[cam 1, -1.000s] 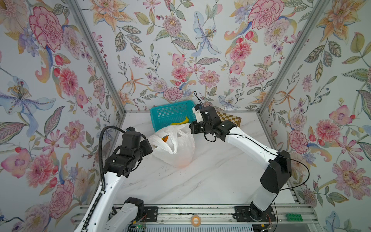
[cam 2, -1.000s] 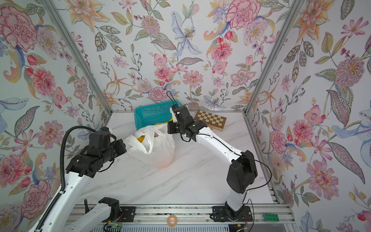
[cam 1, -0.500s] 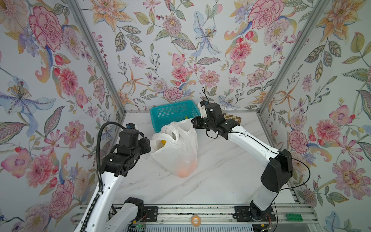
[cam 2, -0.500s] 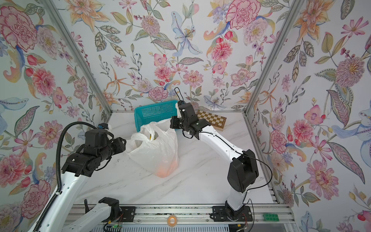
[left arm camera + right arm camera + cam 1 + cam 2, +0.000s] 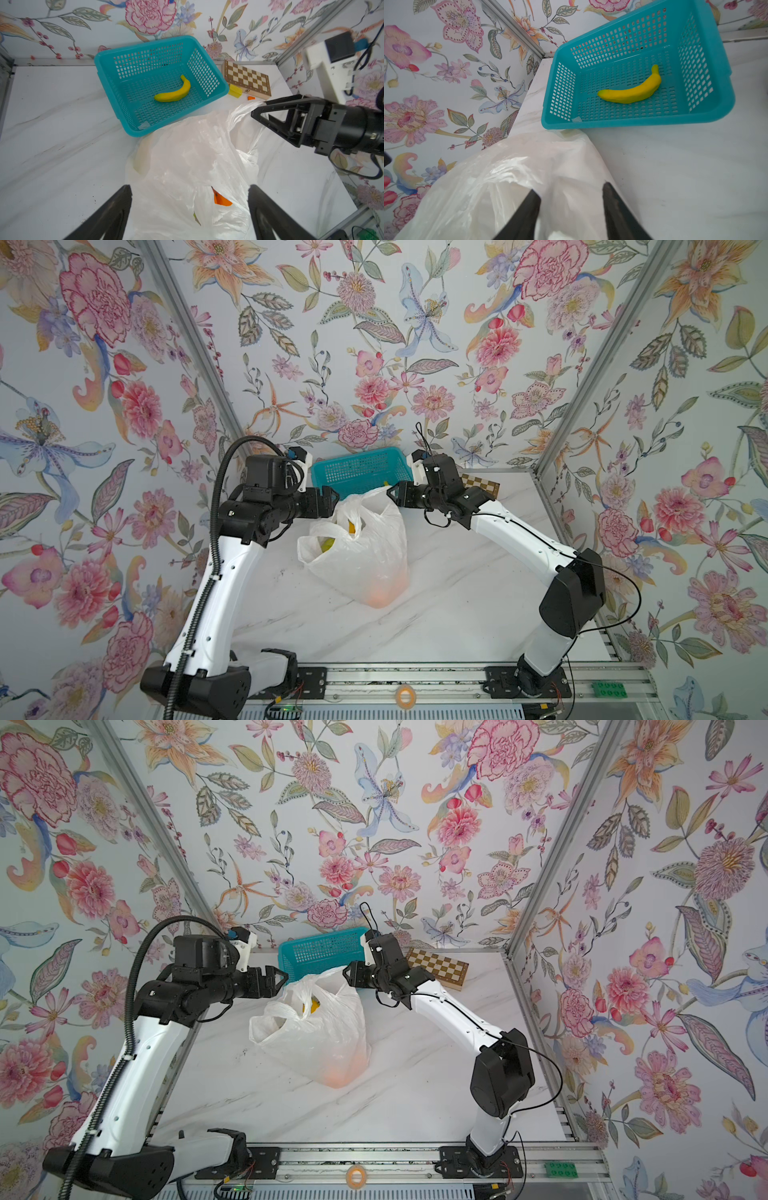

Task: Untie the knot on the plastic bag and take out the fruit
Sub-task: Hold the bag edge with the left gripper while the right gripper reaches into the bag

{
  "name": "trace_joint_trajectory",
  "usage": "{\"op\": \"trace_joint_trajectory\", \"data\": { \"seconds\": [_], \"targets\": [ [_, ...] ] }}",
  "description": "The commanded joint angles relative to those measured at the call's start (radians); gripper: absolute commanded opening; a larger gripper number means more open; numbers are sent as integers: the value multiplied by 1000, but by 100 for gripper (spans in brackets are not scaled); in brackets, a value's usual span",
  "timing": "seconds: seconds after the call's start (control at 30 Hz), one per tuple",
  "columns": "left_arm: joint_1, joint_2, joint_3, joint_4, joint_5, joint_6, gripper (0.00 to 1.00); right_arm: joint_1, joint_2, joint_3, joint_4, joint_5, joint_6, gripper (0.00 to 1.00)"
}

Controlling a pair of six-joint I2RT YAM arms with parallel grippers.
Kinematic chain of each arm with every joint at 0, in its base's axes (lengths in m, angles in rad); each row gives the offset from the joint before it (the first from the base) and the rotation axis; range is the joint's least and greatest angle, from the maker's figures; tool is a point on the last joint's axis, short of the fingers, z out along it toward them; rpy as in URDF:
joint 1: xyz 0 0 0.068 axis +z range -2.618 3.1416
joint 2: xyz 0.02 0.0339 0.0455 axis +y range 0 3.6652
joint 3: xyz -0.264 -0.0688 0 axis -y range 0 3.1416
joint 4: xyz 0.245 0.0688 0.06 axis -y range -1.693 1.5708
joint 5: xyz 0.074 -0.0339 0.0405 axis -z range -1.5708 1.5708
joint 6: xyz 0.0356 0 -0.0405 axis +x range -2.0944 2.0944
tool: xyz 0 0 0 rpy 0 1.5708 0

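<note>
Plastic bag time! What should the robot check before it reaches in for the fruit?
1. Plastic bag untied: ok; its top gapes in both top views.
2. Fruit in sight: ok; a yellow fruit shows through the opening.
3. Left gripper open: ok, jaws wide over the bag.
4. Right gripper open: ok, jaws apart.
5. Bag steady with nothing holding it: cannot tell.
6. Room in the teal basket: ok, only a banana inside.
</note>
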Motion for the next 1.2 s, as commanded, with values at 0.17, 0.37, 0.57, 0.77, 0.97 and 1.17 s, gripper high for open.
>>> {"op": "trace_joint_trajectory", "data": {
  "seconds": [0.17,0.37,0.57,0.77,0.97,1.17],
  "targets": [
    [47,146,-17,-38,58,118,95,5,-120,-31,-69,-5,-28,63],
    [74,198,-93,60,200,94,81,48,-169,-49,-67,9,-79,67],
    [79,242,-99,121,206,59,44,94,-141,-6,-73,-48,-144,73],
    [93,228,-87,126,190,47,20,169,-52,95,-125,-140,-266,77],
    [96,211,-87,148,201,9,13,194,89,222,-205,-187,-347,84],
    [94,208,-62,108,126,-15,8,201,299,469,-420,-222,-478,99]
  ]
}}
